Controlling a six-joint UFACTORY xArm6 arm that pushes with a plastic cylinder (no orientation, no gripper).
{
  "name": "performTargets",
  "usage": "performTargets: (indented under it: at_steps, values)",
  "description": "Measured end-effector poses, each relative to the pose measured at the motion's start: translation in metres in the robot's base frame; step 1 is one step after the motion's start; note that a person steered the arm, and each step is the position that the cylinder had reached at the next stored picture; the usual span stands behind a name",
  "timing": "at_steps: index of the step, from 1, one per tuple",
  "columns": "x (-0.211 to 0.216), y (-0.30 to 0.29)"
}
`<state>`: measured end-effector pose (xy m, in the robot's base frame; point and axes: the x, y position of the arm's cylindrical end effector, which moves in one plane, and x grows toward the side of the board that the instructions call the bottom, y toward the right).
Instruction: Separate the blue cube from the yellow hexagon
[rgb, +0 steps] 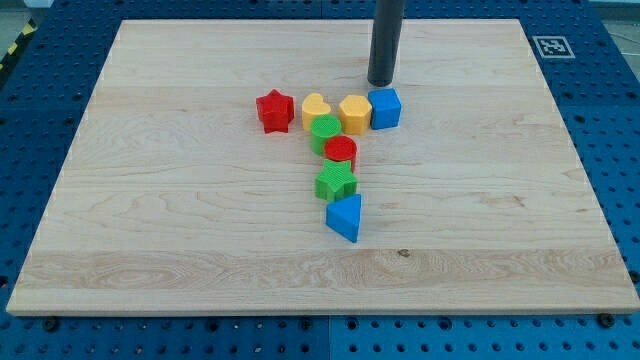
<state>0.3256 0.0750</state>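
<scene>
While you scan up from the view's bottom, you first meet a blue triangular block (344, 218), then a green block (336, 182), a red block (341, 151) and another green block (325, 131), stacked in a column toward the view's top. Behind them runs a row: a red star (274, 110) at the view's left, a yellow heart-like block (316, 108), the yellow hexagon (354, 113), and the blue cube (385, 108) touching the hexagon's right side. Just behind the cube's top-left corner stands my tip (381, 82), close to the seam between the two.

You should expect the cube to be light, rigid and easy to slide on the smooth wooden tabletop (180, 230); it may spin if struck off-centre. Push on its left face, near the seam, toward the view's right. No fingers exist on this rod, so nothing is grasped.

For writing, you get only a black-and-white square marker (548, 45) at the board's far right corner; no legible text.
</scene>
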Motion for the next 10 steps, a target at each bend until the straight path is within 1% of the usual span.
performTargets:
  at_steps: [2, 3, 4, 5, 6, 7, 8, 9, 10]
  values:
    - [0.016, 0.001]
    - [0.029, 0.008]
    - [0.03, 0.016]
    - [0.04, 0.022]
    - [0.04, 0.021]
    - [0.03, 0.004]
    - [0.03, 0.001]
    - [0.053, 0.006]
    - [0.055, 0.006]
